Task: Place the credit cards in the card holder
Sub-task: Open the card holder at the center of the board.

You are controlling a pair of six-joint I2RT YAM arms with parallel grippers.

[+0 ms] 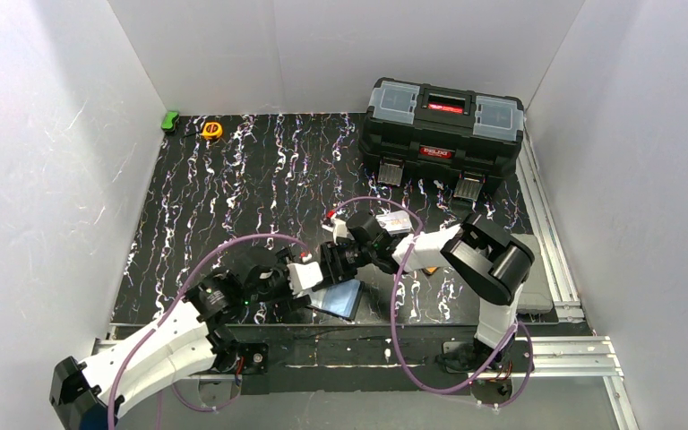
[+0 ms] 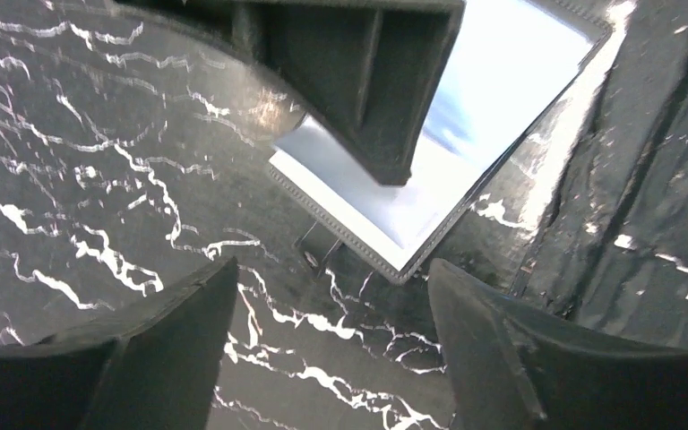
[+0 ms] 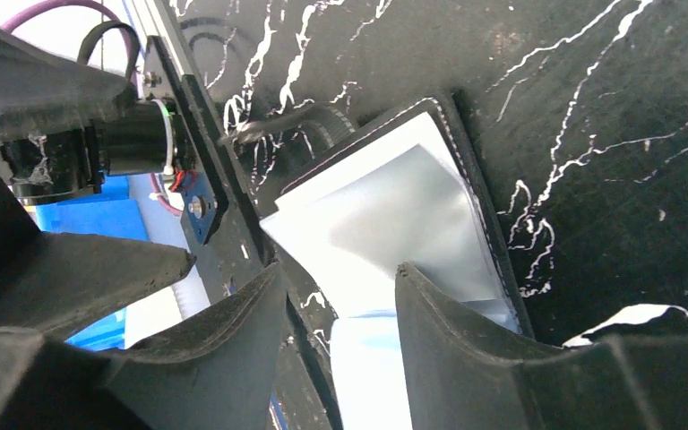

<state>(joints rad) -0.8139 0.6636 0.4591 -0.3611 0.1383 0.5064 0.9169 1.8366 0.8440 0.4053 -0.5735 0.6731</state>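
Left arm (image 1: 157, 345) reaches low from near-left base toward centre, wrist tipped down. Left gripper (image 1: 319, 283): fingers (image 2: 166, 345) spread, nothing between them. Right arm (image 1: 488, 260) folded at elbow, forearm stretched leftward. Right gripper (image 1: 342, 262) angled down, close to left gripper; jaws parted.

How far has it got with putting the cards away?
Done: the card holder lies open. In hand: the left gripper and right gripper are at it, jaws apart, neither holding a card. To do: a silver card lies outside it; any cards inside, cannot tell.
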